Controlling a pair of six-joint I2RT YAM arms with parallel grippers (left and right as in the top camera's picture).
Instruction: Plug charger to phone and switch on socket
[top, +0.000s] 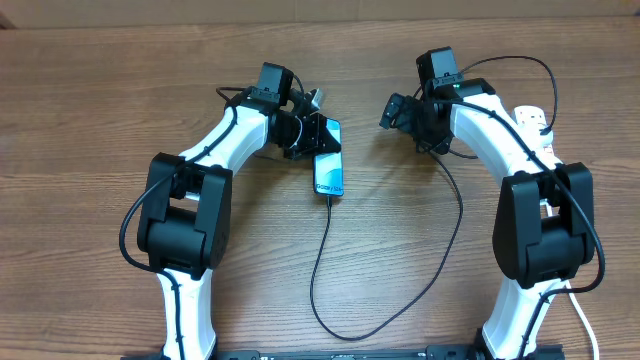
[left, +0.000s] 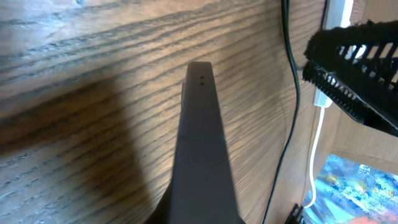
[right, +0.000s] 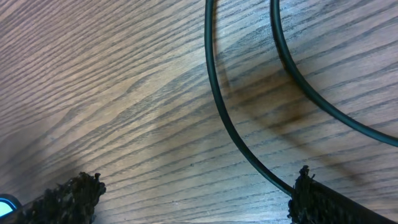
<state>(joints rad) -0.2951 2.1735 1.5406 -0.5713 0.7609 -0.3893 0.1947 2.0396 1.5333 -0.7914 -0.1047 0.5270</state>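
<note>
The phone (top: 329, 172) is held up above the table's middle, its light-blue screen lit. My left gripper (top: 308, 134) is shut on its far end. In the left wrist view the phone (left: 200, 143) shows edge-on as a dark slab between the jaws. The charger (top: 322, 262), a thin black cable, meets the phone's near end, loops toward the front edge and runs up right under my right arm. My right gripper (top: 393, 112) is open and empty, right of the phone; in its wrist view (right: 199, 200) it hovers over the wood beside two cable strands (right: 219, 106). The socket (top: 536, 124) is mostly hidden behind my right arm.
The socket's thick white cord (top: 583, 320) runs down the right edge and also shows in the left wrist view (left: 317, 124). My right gripper's finger (left: 354, 68) shows at the upper right of the left wrist view. Bare wood lies left of the left arm.
</note>
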